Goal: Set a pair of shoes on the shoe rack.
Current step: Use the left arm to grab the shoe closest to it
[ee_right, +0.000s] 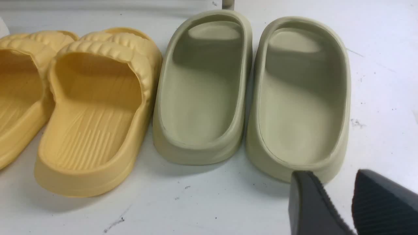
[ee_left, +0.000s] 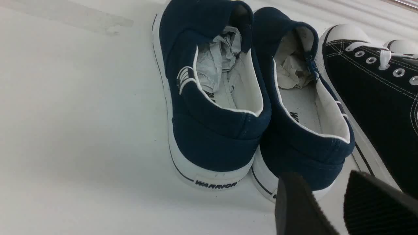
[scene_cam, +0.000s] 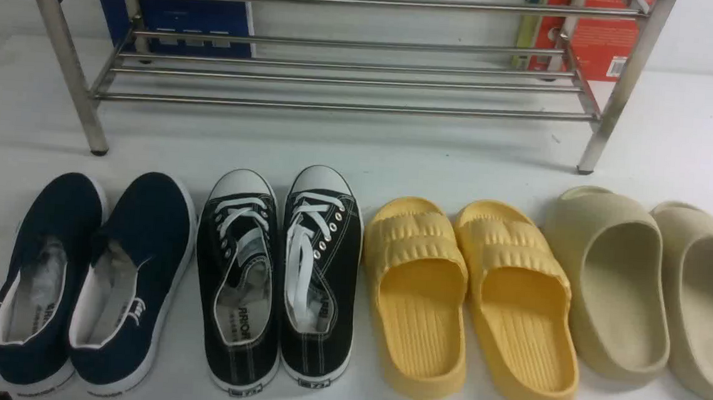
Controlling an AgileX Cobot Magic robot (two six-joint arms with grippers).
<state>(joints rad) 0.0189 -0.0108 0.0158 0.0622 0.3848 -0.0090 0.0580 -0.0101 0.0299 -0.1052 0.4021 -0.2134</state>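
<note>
Navy shoes (ee_left: 215, 140) near left end effector (ee_left: 321, 192)

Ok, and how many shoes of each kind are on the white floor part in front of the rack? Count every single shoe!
Navy slip-on sneakers: 2
Black lace-up sneakers: 2
Yellow slides: 2
Beige clogs: 2
Total: 8
</note>
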